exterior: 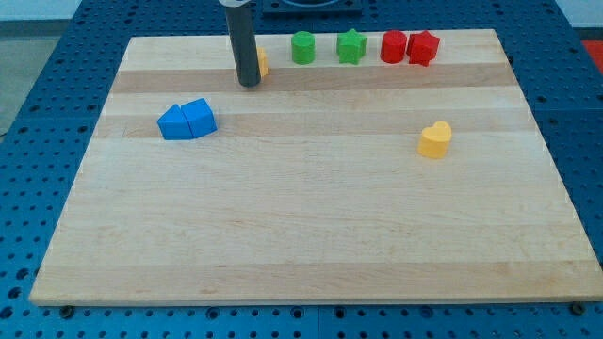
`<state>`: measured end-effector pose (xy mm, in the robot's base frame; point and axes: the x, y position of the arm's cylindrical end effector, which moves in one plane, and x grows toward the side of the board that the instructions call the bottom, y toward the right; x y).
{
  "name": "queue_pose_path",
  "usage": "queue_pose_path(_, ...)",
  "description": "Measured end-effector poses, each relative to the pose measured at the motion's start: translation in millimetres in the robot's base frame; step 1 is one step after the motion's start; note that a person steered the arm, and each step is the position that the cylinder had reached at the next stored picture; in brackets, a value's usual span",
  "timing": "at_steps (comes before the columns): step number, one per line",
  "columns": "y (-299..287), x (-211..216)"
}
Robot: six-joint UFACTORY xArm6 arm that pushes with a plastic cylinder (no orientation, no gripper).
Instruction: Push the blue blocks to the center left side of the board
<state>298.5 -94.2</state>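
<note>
Two blue blocks (pixel 187 121) touch at the wooden worktop's (pixel 311 235) left — my tip (pixel 249 83) stands near them, toward the view's top right.

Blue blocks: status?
My tip at the view's top, beside a yellow block. Two blue blocks touching, left side, apart from tip. Nothing between.

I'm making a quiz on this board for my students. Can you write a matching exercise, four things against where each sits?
Things:
1. blue blocks
2. yellow heart block
3. red blocks
4. my tip

Places:
A. alone at the view's right, mid-height
B. touching pair at the view's left
C. top edge, right end of the row
D. near the view's top, beside a mostly hidden yellow block

Pairs: 1-B, 2-A, 3-C, 4-D
</note>
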Motion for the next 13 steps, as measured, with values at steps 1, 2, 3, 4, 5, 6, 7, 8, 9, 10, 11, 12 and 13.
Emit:
queue_pose_path(1,16.0,-18.8)
queue_pose_path(2,17.4,-28.8)
queue_pose_path(3,17.9,-29.3)
queue_pose_path(4,32.3,16.7)
queue_pose_path(5,43.7,70.3)
queue_pose_path(6,-5.8,68.3)
queue_pose_path(7,-41.9,72.2)
queue_pose_path(8,-52.9,103.3)
queue_pose_path(9,-79.0,109.7)
queue_pose_path(10,-130.2,106.0)
queue_pose_path(11,-151.6,130.4)
queue_pose_path(12,-195.6,149.6)
queue_pose_path(13,-210.8,144.8)
